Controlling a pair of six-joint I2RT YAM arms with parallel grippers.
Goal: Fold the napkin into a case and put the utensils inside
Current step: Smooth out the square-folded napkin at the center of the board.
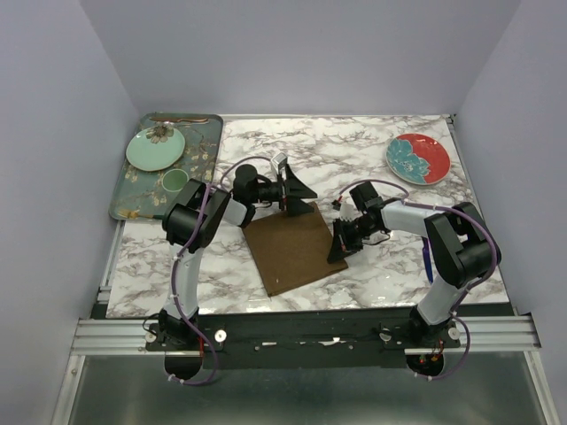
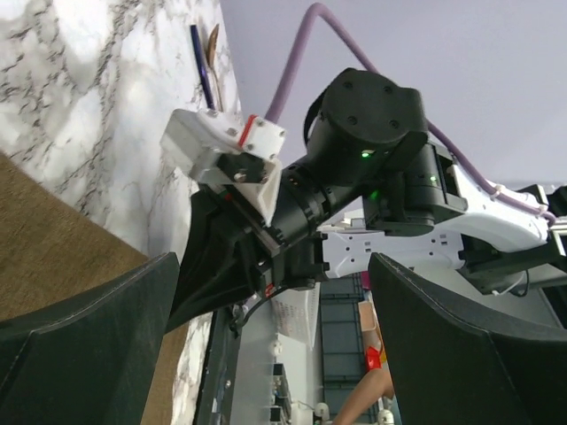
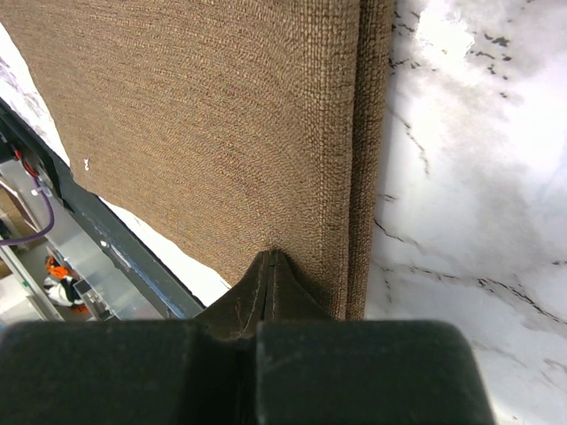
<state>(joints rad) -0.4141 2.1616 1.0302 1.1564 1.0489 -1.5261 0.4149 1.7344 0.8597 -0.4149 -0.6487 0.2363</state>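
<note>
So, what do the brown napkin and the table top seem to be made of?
The napkin looks like a coarse woven cloth, matte: single threads of the weave show in the right wrist view. The table top looks like polished marble, white with grey veins and bright reflections; it may be only a marble-patterned sheet.

Plain pale lavender walls (image 1: 310, 53) are seen closing in the back and both sides of the top view. A white worktop (image 1: 372, 159) veined in grey marble pattern is lit evenly from above, with soft glare at lower right. An aluminium rail (image 1: 301, 335) is fixed along the bottom edge, with grey floor (image 1: 292, 394) below.
</note>
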